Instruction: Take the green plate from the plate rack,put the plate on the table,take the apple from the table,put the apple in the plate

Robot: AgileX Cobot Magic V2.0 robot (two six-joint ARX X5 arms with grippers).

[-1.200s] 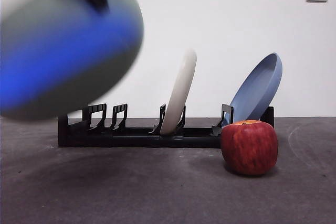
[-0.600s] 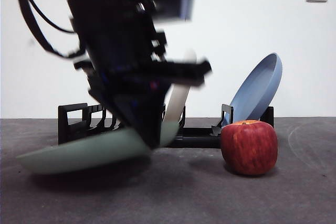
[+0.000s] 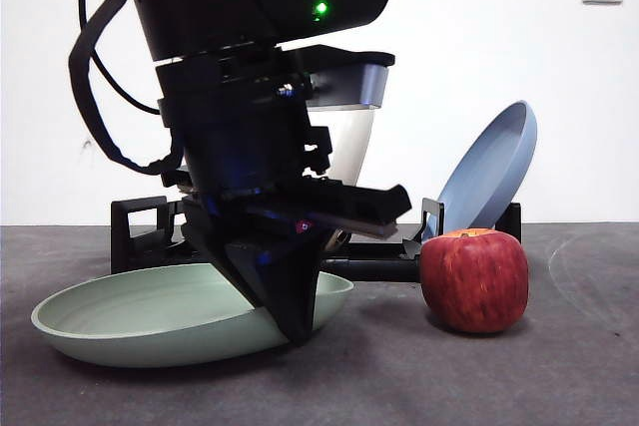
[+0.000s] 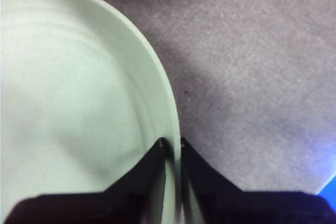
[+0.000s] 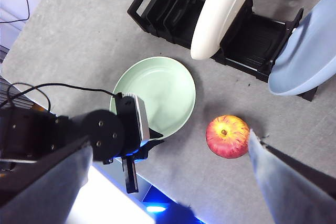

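Left tool (image 4: 171, 142) on matte round green plate (image 4: 68, 103)

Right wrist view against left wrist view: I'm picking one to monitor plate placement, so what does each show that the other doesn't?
Only the right wrist view shows the apple, the plate rack holding a cream-white plate and a blue plate, and the left gripper and wrist from above; the right gripper hangs high with its jaws spread wide. Only the left wrist view shows the left gripper shut on the green plate at its rim, one jaw inside and one outside. Both show the green plate and the table.
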